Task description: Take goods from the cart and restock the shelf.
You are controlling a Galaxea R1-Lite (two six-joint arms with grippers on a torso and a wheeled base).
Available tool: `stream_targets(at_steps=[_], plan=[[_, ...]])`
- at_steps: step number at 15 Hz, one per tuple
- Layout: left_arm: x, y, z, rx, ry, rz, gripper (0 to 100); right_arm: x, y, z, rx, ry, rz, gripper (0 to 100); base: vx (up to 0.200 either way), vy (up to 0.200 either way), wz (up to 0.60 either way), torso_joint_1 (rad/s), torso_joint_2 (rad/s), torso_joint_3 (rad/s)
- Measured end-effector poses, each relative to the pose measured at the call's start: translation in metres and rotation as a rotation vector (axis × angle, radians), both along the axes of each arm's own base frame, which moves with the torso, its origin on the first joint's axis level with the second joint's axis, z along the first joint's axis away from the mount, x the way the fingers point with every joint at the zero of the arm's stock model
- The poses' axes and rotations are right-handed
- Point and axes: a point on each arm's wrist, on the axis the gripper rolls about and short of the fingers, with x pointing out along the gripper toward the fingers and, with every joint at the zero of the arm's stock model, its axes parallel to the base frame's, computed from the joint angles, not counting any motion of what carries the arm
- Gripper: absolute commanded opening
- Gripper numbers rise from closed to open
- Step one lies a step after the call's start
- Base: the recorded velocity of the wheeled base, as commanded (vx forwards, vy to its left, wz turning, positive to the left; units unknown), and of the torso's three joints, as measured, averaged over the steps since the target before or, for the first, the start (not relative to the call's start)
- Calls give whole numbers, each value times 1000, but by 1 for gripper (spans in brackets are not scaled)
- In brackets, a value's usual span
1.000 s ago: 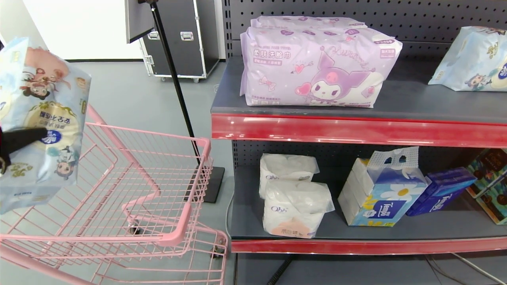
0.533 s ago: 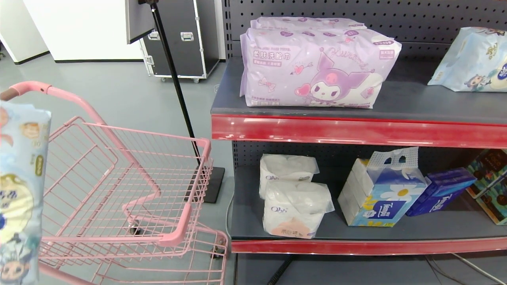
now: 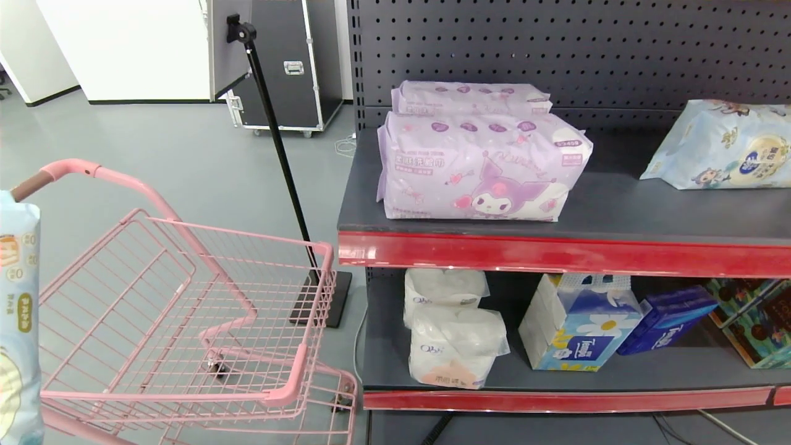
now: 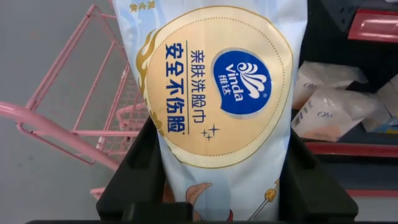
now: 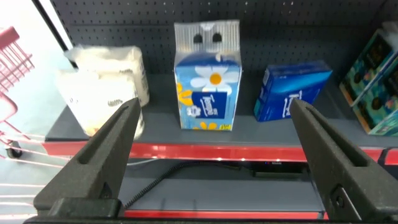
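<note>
The blue towel pack (image 4: 221, 74) is out of the cart (image 3: 185, 296), pinched in the left pincer (image 4: 221, 134) near the cart's handle and not yet on the upper shelf (image 3: 556, 253); the basket looks empty, so it is likely the last item. The right pincer (image 5: 216, 109) hangs spread before the lower shelf (image 5: 205, 152). Since a second ago the pack has slid toward the head view's left side, and the camera has tilted up

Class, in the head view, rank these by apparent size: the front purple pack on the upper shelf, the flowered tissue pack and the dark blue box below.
1. front purple pack
2. flowered tissue pack
3. dark blue box
None look alike.
</note>
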Motion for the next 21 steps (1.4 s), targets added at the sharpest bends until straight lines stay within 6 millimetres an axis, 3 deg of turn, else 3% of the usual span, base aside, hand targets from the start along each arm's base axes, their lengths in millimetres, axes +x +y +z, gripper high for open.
stream_targets(at_steps=[11,16,21], plan=[[-3,-1,-8,12,-22,0,0,0,0,0,0,0,0,100,0,0,0,198,-543,-353],[1,0,-10,36,-45,-8,0,0,0,0,1,0,0,100,0,0,0,161,-384,-226],[1,0,-10,65,-45,-12,0,0,0,0,1,0,0,100,0,0,0,18,-36,-19]])
